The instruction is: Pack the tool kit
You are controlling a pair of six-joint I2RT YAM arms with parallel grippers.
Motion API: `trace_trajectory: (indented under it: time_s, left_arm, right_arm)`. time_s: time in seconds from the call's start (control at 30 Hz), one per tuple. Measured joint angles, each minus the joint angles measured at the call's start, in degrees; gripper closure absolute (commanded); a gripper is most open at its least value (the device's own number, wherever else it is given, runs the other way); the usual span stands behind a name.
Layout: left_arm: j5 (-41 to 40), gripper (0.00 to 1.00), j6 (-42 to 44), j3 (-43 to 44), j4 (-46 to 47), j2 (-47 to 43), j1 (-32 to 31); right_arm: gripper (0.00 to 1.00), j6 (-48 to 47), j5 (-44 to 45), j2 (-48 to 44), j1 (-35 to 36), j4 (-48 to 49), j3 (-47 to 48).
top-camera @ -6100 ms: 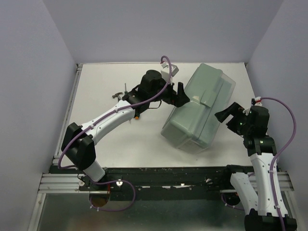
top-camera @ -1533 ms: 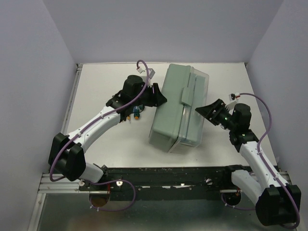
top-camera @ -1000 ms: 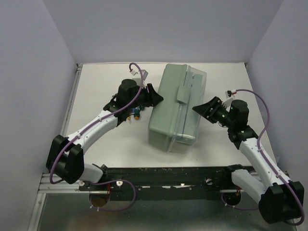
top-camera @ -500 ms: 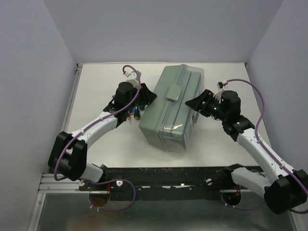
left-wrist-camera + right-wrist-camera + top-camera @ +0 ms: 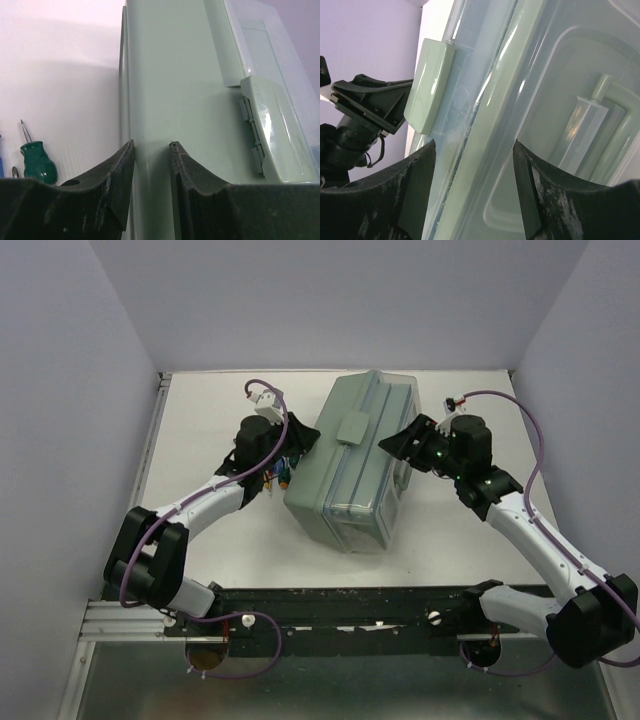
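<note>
The left gripper (image 5: pixel 151 145), its jaws only a narrow gap apart, grips the toolbox (image 5: pixel 350 470) wall. The right gripper (image 5: pixel 472 145), jaws wide, faces the clear lid (image 5: pixel 560 75) opposite. The toolbox lies on its side mid-table (image 5: pixel 450 530) between them, with a green screwdriver (image 5: pixel 37 161) just to its left.

- The toolbox (image 5: pixel 350 465) ran past the edges of both wrist views, and nothing behind its translucent lid could be made out.
- Small tools (image 5: pixel 284 473) lay mostly under the left arm (image 5: pixel 215 495).
- The green screwdriver (image 5: pixel 36 161) sat partly behind the left fingers (image 5: pixel 112 175).
</note>
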Motion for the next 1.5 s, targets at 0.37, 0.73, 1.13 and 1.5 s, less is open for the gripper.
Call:
trace_trajectory:
  time_s: [0.37, 0.73, 1.13, 1.5]
  left_arm:
    - [-5.7, 0.66, 0.7, -0.4, 1.5, 1.5, 0.7]
    - [3.9, 0.65, 1.5, -6.8, -16.1, 7.0, -3.3]
    - [3.9, 0.5, 2.2, -7.5, -34.3, -5.9, -3.3]
    - [-2.3, 0.05, 5.3, -1.3, -46.4, -25.0, -0.4]
  right_arm:
    - [0.3, 0.0, 0.2, 4.6, 3.3, 2.0, 5.9]
    - [0.3, 0.4, -2.3, 6.0, 6.4, 7.8, 9.1]
    - [0.21, -8.4, 6.6, -3.5, 5.6, -1.9, 12.0]
    - [0.02, -13.4, 4.9, -6.7, -1.2, -12.4, 12.0]
